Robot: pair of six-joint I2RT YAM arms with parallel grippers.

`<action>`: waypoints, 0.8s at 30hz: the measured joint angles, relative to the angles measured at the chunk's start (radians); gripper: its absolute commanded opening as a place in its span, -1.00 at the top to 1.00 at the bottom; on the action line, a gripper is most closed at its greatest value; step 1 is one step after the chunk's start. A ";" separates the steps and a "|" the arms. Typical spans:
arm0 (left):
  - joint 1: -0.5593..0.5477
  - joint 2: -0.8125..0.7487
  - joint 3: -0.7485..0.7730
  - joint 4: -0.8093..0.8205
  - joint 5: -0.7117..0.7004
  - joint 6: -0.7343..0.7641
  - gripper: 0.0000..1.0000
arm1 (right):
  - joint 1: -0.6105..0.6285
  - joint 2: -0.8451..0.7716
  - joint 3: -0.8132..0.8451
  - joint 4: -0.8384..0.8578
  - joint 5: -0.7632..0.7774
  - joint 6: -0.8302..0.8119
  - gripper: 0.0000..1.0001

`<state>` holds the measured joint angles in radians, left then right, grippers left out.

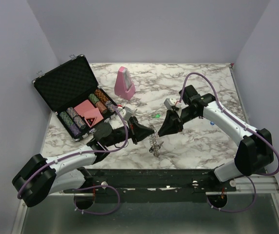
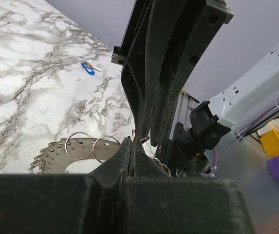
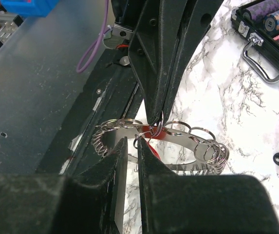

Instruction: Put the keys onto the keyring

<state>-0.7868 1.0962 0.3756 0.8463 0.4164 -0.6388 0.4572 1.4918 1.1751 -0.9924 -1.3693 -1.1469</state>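
Left hand (image 3: 155, 116) is clamped on the keyring (image 3: 202, 146); right hand (image 3: 133, 146), slightly parted, faces it close, red key (image 3: 153, 147) just beyond its tips.

A table (image 1: 202, 141) topped in white marble with grey-brown veins fills the middle. Plain pale lavender walls close it in: the back wall (image 1: 149, 29) at twelve o'clock, one side wall (image 1: 8, 73) at nine, another side wall (image 1: 270, 58) at three. At six o'clock a black frame (image 1: 149, 178) edges the table, with a dull grey surface (image 1: 178, 219) beyond. The light is soft and even.
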 measured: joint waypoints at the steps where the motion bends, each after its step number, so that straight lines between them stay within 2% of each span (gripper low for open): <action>1: 0.000 0.000 0.000 0.000 0.002 0.005 1.00 | 0.000 0.000 0.000 -0.001 -0.001 0.003 0.50; 6: 0.002 0.000 0.000 -0.006 0.013 0.042 1.00 | 0.000 0.000 0.000 -0.003 -0.001 0.024 0.41; 18: 0.008 -0.008 0.000 -0.024 0.040 0.097 1.00 | -0.018 0.000 0.000 0.000 -0.010 0.080 0.39; 24: 0.008 -0.008 0.000 -0.024 0.095 0.119 1.00 | -0.026 -0.001 -0.011 0.082 -0.010 0.191 0.39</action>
<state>-0.7788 1.0885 0.3756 0.8223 0.5110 -0.5198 0.4316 1.4910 1.1645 -0.9100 -1.3792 -0.9558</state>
